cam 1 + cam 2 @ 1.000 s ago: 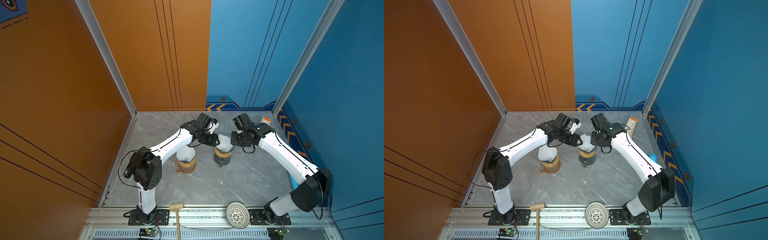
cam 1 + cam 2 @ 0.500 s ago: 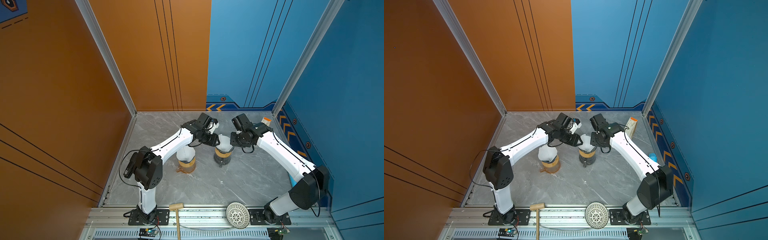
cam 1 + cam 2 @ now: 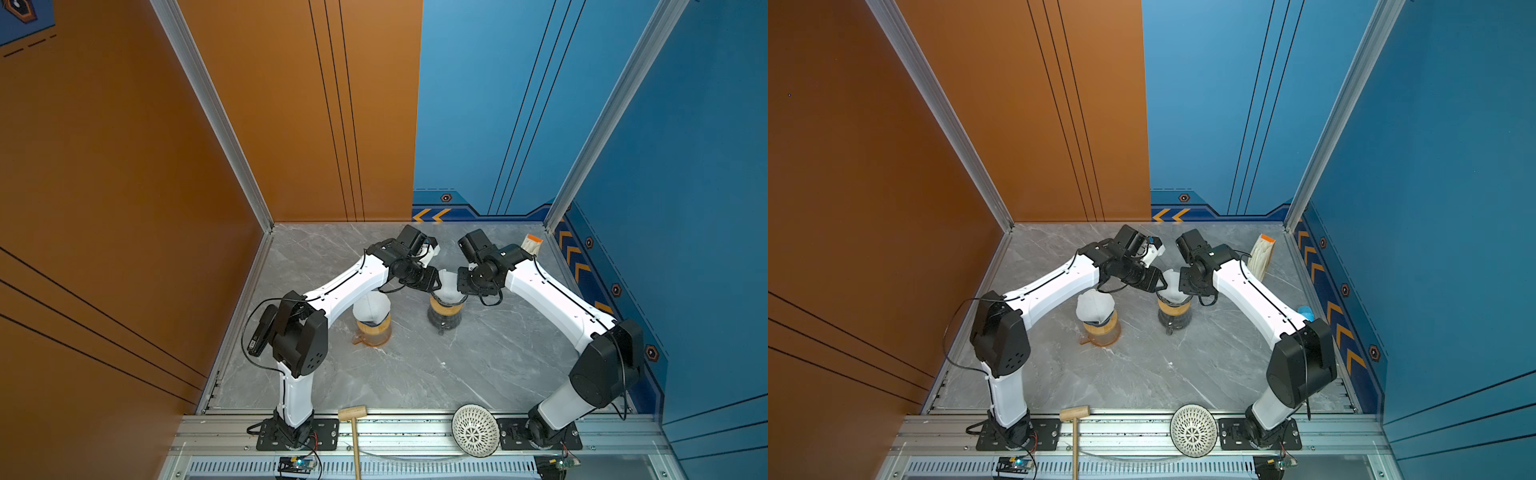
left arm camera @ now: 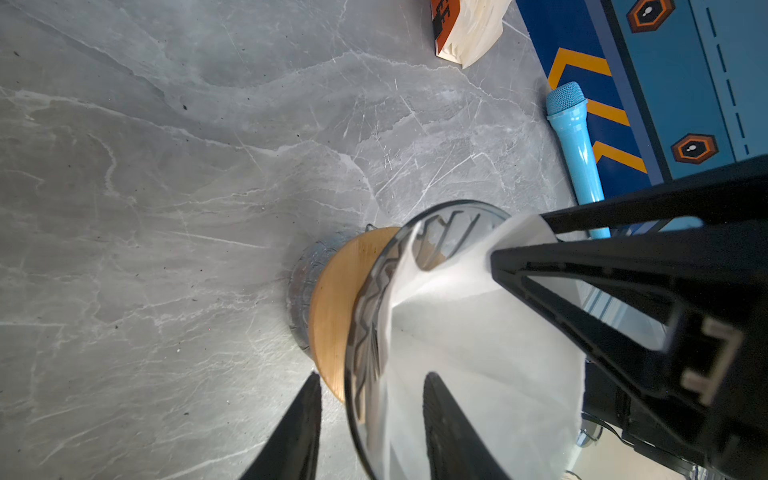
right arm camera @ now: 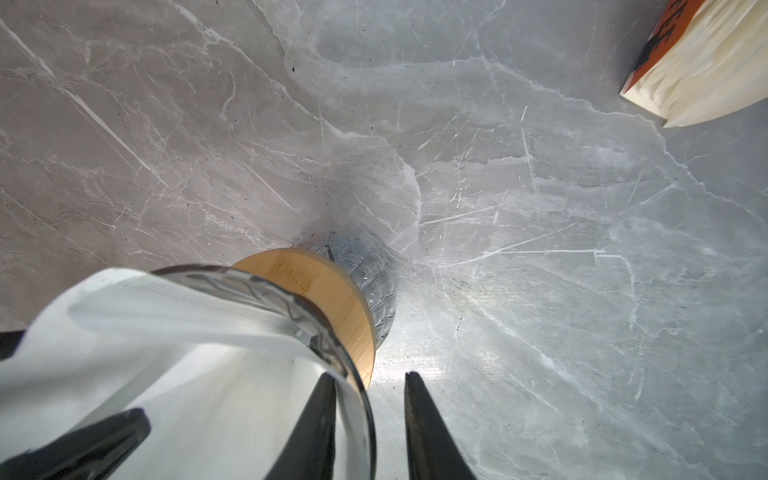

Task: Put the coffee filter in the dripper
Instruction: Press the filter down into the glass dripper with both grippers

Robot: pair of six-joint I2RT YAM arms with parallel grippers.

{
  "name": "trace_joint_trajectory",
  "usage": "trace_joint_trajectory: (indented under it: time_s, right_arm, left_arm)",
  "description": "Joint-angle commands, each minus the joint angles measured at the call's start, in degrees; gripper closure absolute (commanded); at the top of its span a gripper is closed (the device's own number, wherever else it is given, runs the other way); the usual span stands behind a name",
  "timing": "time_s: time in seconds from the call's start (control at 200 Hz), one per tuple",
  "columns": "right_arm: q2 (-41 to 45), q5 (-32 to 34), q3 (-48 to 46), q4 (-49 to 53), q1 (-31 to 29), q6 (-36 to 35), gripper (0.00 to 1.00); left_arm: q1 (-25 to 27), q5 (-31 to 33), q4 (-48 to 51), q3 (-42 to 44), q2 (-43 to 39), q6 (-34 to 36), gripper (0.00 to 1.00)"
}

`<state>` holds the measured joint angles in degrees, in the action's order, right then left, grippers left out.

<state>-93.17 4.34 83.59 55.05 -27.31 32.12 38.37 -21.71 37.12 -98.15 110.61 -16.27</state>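
Coffee filter point(image 4: 478, 324) sits in the dripper point(image 4: 332, 307), with both grippers straddling the glass rim.

The white paper cone lies inside the glass, its top edge standing above the rim. The left gripper point(image 4: 372, 376) has its jaws parted, one finger inside by the paper and one outside, clear of the glass. The right gripper point(image 5: 370, 376) stands the same way on the opposite side, clasping nothing. The paper looks feather-light, limp and easily creased or torn, so I would nudge only its upper edge, gently. The glass looks slick and breakable.
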Motion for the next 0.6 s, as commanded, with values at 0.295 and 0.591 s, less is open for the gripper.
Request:
trace_joint_trajectory:
  time_s: [0.295,0.591]
  right_arm:
    - [-2.25,-2.55,0.65,2.18,1.2,-2.36,0.73]
    - [-2.92,-4.96,1.94,2.17,1.38,-2.59,0.72]
  left_arm:
    - [0.13,-1.0,2.17,-1.34,1.41,0.83,0.58]
    - [-0.25,-2.19,2.47,-2.7,0.98,0.28,0.54]
